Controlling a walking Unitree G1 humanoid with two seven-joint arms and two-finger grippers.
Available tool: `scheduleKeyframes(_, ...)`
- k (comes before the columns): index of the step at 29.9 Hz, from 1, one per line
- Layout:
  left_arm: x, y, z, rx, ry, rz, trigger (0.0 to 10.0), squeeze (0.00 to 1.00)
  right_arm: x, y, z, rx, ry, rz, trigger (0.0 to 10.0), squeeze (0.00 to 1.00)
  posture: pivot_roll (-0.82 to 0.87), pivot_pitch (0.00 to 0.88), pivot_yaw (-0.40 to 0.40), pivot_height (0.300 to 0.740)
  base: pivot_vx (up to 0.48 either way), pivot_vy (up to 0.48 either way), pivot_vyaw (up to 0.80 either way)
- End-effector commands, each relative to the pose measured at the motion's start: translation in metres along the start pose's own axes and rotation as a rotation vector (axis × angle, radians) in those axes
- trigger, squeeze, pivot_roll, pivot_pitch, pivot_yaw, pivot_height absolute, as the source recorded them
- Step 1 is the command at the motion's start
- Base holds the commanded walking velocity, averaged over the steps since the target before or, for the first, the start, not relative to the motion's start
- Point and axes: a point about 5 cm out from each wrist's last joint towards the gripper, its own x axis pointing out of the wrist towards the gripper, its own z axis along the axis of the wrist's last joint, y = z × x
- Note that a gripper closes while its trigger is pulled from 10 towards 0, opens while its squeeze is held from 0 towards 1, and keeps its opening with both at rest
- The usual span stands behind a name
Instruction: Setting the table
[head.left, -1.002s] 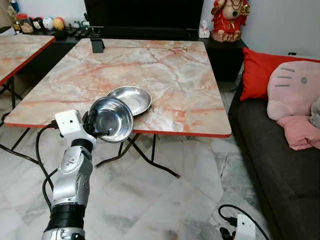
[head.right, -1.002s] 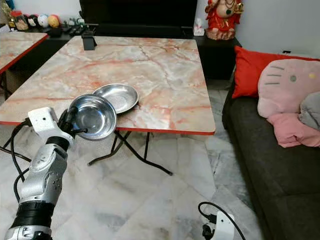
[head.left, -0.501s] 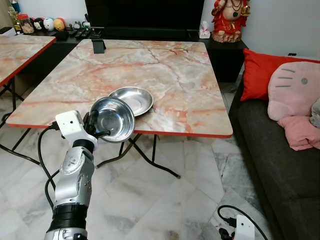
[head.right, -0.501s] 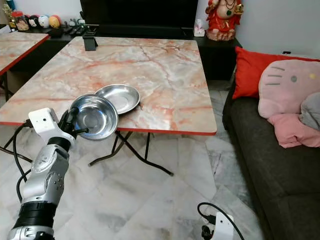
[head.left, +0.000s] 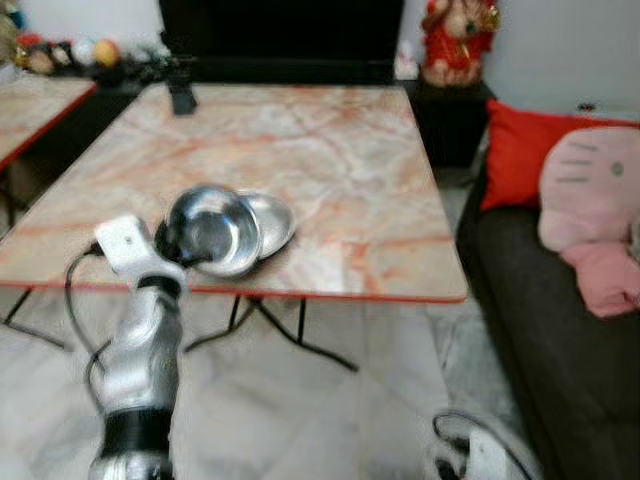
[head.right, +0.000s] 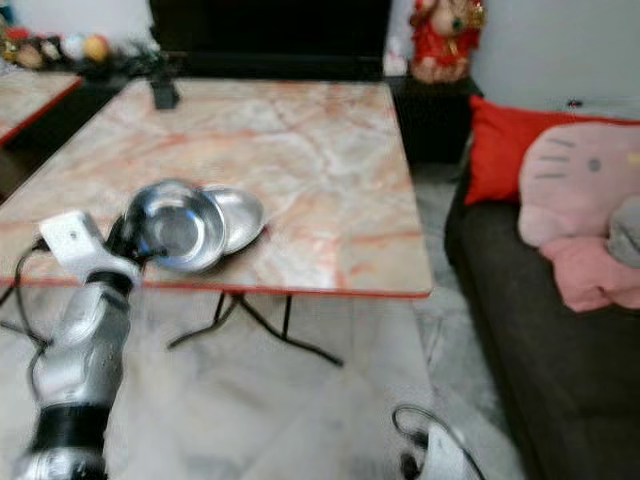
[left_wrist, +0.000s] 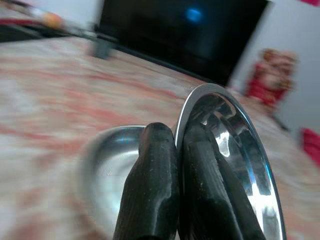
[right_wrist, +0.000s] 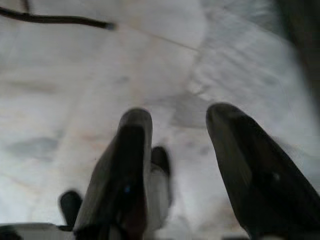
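Observation:
My left gripper (head.left: 183, 252) is shut on the rim of a shiny steel bowl (head.left: 212, 231), which it holds tilted over the near edge of the marble table (head.left: 330, 150). The left wrist view has both black fingers (left_wrist: 152, 195) clamped on the bowl's rim (left_wrist: 235, 130). A second steel bowl (head.left: 272, 221) rests on the table just behind and right of the held one, and lies beyond the fingers (left_wrist: 107, 160). My right gripper (right_wrist: 187, 170) hangs open over the pale floor with nothing between its fingers.
A dark sofa (head.left: 560, 330) with a red cushion (head.left: 515, 150) and a pink plush (head.left: 595, 190) stands at the right. A second marble table (head.left: 35, 110) is at the far left. Black folding legs stand on the tiled floor under the table.
The whole picture has blurred and shifted, so the camera has moved. The held bowl now sits higher and further over the table, closer to the second bowl.

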Motion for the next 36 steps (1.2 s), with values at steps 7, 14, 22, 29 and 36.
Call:
scheduleKeyframes(7,0.003,0.003,0.019,0.000,-0.070,-0.006,10.0,0.00,0.001,0.008,0.000,-0.007,-0.008,0.019,10.0,0.00,0.03,0.000,-0.019,0.740,0.341,0.000,0.00)
scheduleKeyframes(14,0.001,0.005,0.015,-0.014,-0.057,0.002,10.0,0.00,0.000,0.009,-0.004,0.007,-0.003,0.018,10.0,0.00,0.02,0.000,0.000,0.740,0.034,0.000,0.00)
scheduleKeyframes(22,0.002,0.017,0.029,-0.017,-0.092,0.056,10.0,0.00,0.001,0.009,0.002,0.003,-0.031,0.000,10.0,0.00,-0.05,0.000,0.004,0.740,0.000,0.000,0.00)
scheduleKeyframes(29,-0.012,0.068,0.026,0.122,-0.032,0.194,10.0,0.00,0.001,0.014,0.011,-0.004,-0.111,0.040,10.0,0.00,-0.01,0.000,0.034,0.740,0.000,0.000,0.00)
scheduleKeyframes(36,0.020,0.052,0.053,0.105,-0.130,0.123,10.0,0.00,0.003,0.008,0.016,-0.045,-0.079,-0.012,10.0,0.00,0.04,0.000,-0.023,0.740,0.000,0.000,0.00)
